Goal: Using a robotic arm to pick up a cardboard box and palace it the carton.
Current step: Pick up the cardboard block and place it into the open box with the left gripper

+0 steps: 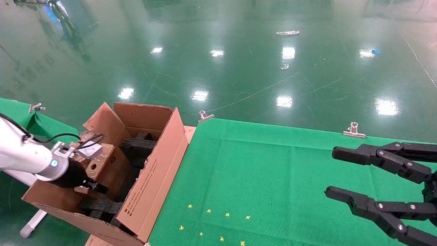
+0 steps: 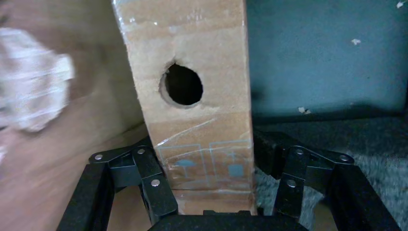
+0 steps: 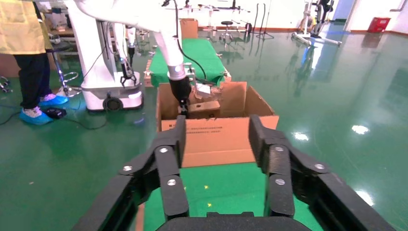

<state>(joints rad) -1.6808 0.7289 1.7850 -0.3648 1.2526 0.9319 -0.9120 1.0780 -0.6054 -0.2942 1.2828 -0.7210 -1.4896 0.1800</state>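
Note:
The carton (image 1: 153, 177) stands open at the table's left edge, with black foam blocks (image 1: 136, 145) inside. My left gripper (image 1: 90, 187), on the white arm, reaches down into it. It is shut on the small cardboard box (image 1: 106, 160), which stands upright inside, against the left wall. In the left wrist view the taped box (image 2: 202, 120) with its round hole (image 2: 182, 85) fills the gap between the fingers (image 2: 154, 185). My right gripper (image 1: 330, 173) hangs open and empty over the table's right side. It looks toward the carton (image 3: 216, 139) in the right wrist view.
A green cloth table (image 1: 273, 177) with yellow cross marks (image 1: 211, 222) lies right of the carton, held by metal clips (image 1: 206, 116). Another green table (image 1: 20, 116) is at the far left. A person (image 3: 29, 57) and a second robot's base (image 3: 108, 91) stand beyond the carton.

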